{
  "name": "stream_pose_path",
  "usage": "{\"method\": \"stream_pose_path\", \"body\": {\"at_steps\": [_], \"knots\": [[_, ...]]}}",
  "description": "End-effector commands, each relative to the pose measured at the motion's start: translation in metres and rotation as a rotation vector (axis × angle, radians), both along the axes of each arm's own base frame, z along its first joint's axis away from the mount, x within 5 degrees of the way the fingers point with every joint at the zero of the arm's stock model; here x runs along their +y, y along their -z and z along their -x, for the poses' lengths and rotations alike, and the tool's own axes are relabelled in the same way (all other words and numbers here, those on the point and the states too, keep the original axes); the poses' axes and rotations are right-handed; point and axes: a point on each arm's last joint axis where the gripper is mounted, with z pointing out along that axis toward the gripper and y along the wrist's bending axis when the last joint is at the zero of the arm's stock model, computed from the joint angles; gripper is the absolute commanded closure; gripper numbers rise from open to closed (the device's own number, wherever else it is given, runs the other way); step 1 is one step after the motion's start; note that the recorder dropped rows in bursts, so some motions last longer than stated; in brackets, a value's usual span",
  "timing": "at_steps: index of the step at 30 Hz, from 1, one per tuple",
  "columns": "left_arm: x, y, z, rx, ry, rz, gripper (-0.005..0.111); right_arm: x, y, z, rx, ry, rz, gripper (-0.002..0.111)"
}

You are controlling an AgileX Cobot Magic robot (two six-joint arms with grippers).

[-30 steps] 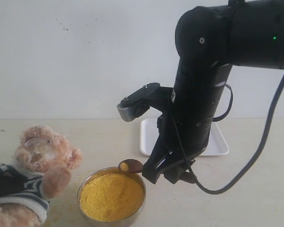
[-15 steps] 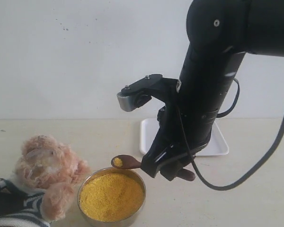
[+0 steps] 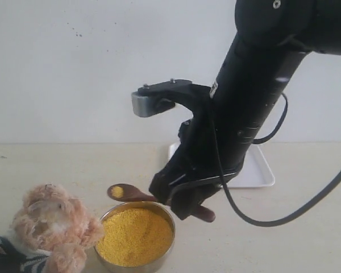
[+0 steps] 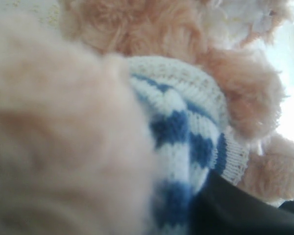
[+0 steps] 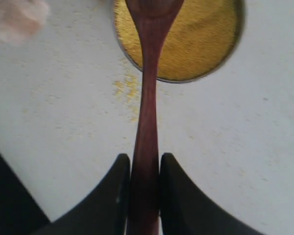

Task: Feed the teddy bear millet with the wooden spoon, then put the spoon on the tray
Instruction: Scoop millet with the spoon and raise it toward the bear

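so that the grains ride level toward the teddy bear (image 3: 48, 219), the right gripper (image 5: 144, 160) pinches the wooden spoon (image 3: 125, 194) by its thin handle, loaded scoop flat over the metal bowl (image 3: 171, 242) of millet (image 3: 135, 236), near the bear's head

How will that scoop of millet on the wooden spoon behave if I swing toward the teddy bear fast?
Likely to spill: the millet is loose fine grain in the shallow wooden spoon. The scattered grains beside the metal bowl suggest it sheds easily. The spoon looks stiff, clamped between the fingers, so it probably won't flex.
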Motion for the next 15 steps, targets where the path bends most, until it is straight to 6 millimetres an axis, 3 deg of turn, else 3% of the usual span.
{"method": "stream_pose_path", "body": {"at_steps": [1, 15], "knots": [[-0.002, -0.002, 0.002, -0.001, 0.003, 0.017, 0.103, 0.012, -0.012, 0.008, 0.053, -0.033, -0.177, 0.108], [-0.001, -0.002, 0.001, -0.003, -0.005, 0.018, 0.103, 0.024, -0.017, 0.012, 0.041, -0.078, -0.282, 0.108]]}}
